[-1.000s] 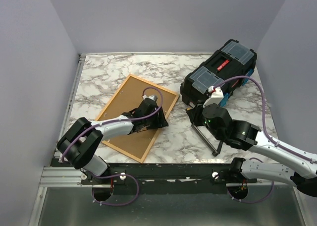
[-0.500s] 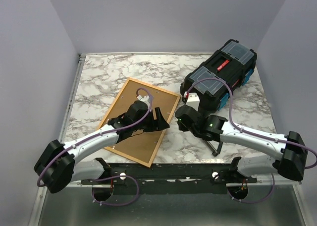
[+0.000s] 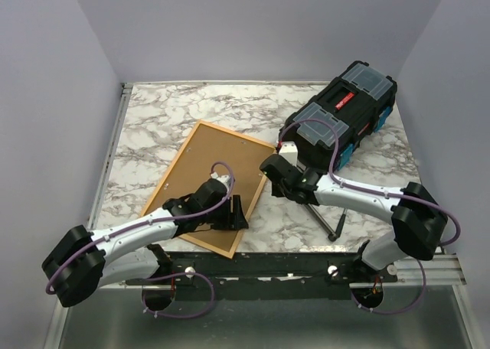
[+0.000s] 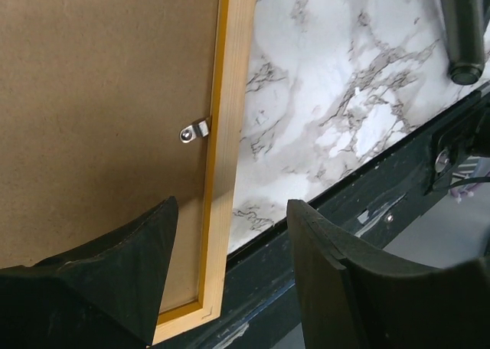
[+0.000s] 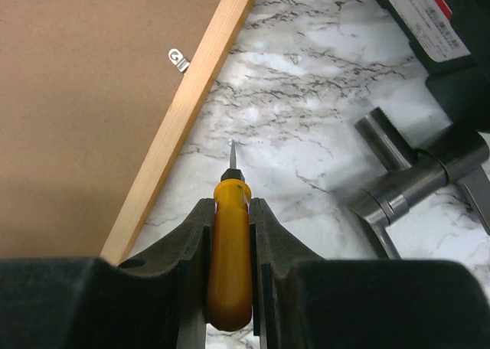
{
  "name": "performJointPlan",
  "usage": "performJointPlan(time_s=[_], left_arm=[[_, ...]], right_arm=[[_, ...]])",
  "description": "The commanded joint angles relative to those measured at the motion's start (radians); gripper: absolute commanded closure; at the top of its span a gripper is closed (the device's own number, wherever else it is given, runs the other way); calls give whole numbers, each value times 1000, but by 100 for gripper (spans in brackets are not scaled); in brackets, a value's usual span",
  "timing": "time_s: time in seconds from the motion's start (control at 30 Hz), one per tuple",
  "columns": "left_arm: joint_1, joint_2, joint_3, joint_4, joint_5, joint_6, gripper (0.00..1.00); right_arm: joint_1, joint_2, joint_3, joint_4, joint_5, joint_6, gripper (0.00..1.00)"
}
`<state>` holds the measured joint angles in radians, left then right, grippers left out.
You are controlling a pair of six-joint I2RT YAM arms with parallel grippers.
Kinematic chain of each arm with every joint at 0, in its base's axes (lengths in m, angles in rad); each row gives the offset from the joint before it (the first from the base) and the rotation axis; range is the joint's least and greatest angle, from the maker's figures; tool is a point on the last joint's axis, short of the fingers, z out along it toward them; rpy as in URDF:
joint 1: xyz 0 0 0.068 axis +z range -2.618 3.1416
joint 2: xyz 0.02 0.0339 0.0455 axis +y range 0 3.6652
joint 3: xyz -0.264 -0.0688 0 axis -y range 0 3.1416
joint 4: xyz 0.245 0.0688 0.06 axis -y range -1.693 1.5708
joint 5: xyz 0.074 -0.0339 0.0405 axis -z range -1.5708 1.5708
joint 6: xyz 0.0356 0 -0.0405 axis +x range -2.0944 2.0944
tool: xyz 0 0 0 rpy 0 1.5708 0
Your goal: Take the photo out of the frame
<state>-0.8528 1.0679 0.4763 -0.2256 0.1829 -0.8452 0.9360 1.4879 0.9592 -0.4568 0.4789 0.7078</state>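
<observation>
On the marble tabletop [image 3: 153, 119], centre-left of the overhead view, the frame [image 3: 237, 134] is laid face down and turned at an angle, so that only its back, with a light wood border, is shown. The photo [image 3: 214, 173] is seated inside it, with just its brown backing seen.

At the lower right corner of the frame, the left end effector [image 3: 233, 211] is held low with its fingers spread apart and nothing between them. In the left wrist view the left end effector [image 4: 230, 211] is set astride the wooden rail: one finger is placed over the brown backing, the other over the marble near the dark tabletop edge. A small metal clip [image 4: 194, 132] is fixed on the rail just above the fingers, reaching onto the backing.

Near the upper part of the frame's right rail, the right end effector [image 3: 274, 167] is positioned. In the right wrist view its fingers are pressed onto the orange handle of a screwdriver [image 5: 230, 265]; the thin tip is pointed at bare marble just beside the rail, apart from it. A similar clip [image 5: 178, 59] is seen further up that rail.

A black toolbox [image 3: 341, 119] is placed at the upper right, and a grey metal tool [image 5: 398, 188] is laid on the marble below it.
</observation>
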Motion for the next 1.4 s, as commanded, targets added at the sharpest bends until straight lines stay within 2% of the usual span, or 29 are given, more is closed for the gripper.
performJointPlan(time_s=[0.0,0.23,0.43,0.6,0.7,0.9,1.1,1.27,1.37], left_arm=[[-37,13,-40,39,-24,-30,40],[-104,110,-62,150,-19,-84,40],[-136,210,-4,251,10,-101,40],[-137,292,94,257,13,-74,39],[-134,299,138,234,-4,-60,35],[-118,217,177,116,-68,-18,30],[-64,24,80,16,-130,-36,27],[12,-145,-3,-62,-154,-50,24],[81,-185,-34,-84,-135,-49,24]], right_arm=[[-12,52,33,125,-37,-44,99],[-15,145,108,235,-41,-134,99],[-30,203,182,297,-67,-215,99],[-47,214,213,294,-72,-240,99],[-49,219,235,233,-7,-252,99],[-58,195,243,178,43,-283,99],[-66,185,302,150,-38,-285,99],[-69,249,400,93,-66,-287,99],[-71,330,487,-12,-50,-261,99]])
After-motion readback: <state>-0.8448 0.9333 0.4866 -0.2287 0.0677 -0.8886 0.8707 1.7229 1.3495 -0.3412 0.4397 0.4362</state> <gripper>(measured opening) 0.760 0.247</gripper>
